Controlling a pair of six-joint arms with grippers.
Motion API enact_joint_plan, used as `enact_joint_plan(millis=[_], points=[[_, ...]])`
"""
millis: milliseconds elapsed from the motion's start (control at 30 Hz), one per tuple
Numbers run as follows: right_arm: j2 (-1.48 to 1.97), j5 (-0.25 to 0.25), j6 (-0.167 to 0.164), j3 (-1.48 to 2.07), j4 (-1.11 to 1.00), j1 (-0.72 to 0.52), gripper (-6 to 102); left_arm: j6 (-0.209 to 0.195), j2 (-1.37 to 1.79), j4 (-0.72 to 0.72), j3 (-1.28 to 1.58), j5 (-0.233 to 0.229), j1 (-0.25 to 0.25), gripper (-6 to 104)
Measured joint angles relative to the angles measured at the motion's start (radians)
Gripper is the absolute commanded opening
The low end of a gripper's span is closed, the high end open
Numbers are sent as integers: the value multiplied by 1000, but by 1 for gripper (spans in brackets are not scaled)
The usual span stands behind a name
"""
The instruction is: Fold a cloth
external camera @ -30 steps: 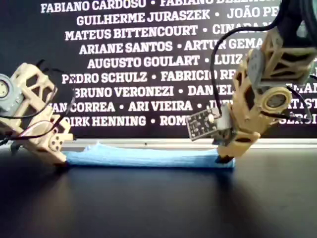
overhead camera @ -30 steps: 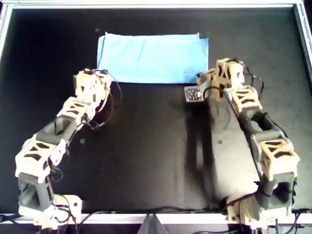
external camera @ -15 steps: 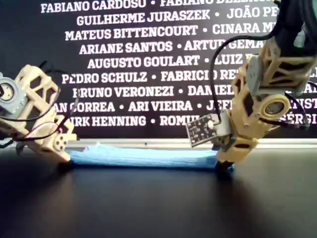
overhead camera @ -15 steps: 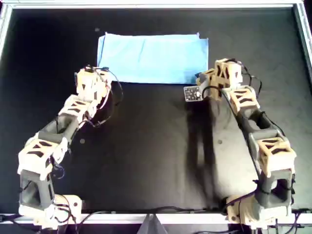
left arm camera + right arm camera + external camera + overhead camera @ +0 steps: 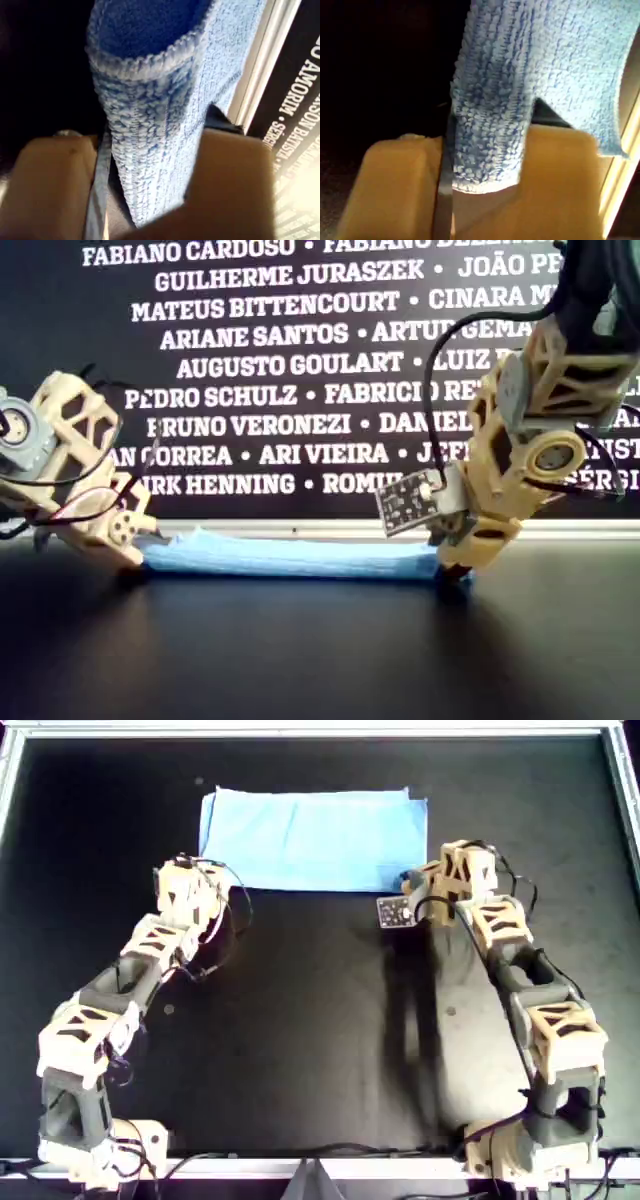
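**While Both Grippers Stand Open Around the Near Edge, Motion Has Ceased**

Since the previous half-second, nothing has shifted. The light blue terry cloth [image 5: 313, 840], folded to a strip, lies at the overhead view's top centre. The left gripper [image 5: 150, 200] and right gripper [image 5: 485, 185] each have open jaws around a near corner, ready for the next fold.

The cloth [image 5: 314, 838] is a light blue sheet lying flat on the black worktop [image 5: 320, 1020] as a wide rectangle, its long edges running across the overhead view, close to the worktop's far edge. Its surface is a looped, towel-like weave with a stitched hem [image 5: 150, 65]. In the exterior view it [image 5: 290, 556] forms a low, thick band, seemingly doubled over. Each near corner sits between an arm's jaws, as both wrist views show [image 5: 495, 125].
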Motion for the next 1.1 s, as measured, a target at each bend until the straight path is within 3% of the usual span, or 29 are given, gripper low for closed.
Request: enact_joint_plan(millis=[233,433,533,833,900,1100], points=[[0,0,0,0,0,0,6,0,-2,-9,0,5,0,30],[0,0,0,0,0,0,4,0,-12,-12,-25,6,0,13],[0,0,0,0,0,0,13,0,-29,-12,-40,6,0,10],[0,0,0,0,0,0,64,0,-35,-12,-48,9,0,9],[11,0,0,28,0,0,69,0,-35,-12,-48,9,0,9],[86,0,0,152,0,-3,69,0,-35,-12,-48,9,0,9]])
